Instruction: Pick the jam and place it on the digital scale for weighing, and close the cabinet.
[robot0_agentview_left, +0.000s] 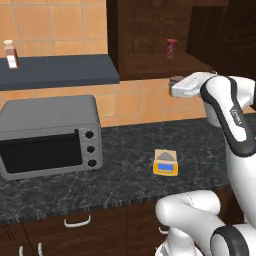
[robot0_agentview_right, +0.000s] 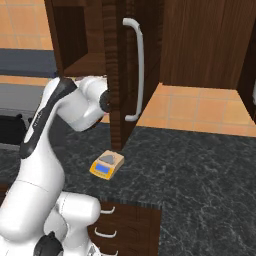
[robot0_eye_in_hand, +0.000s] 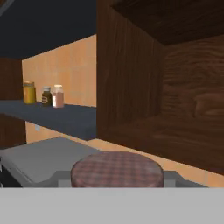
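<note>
One jam — outside cabinet edge

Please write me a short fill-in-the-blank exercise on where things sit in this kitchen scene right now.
1. The digital scale lies on the dark ____.
2. The cabinet door, with its long silver handle, stands ____.
3. The slim red container stands inside the ____.
4. The toaster oven sits to the ____ of the scale in the left base view.

Missing words: counter; open; cabinet; left
</note>
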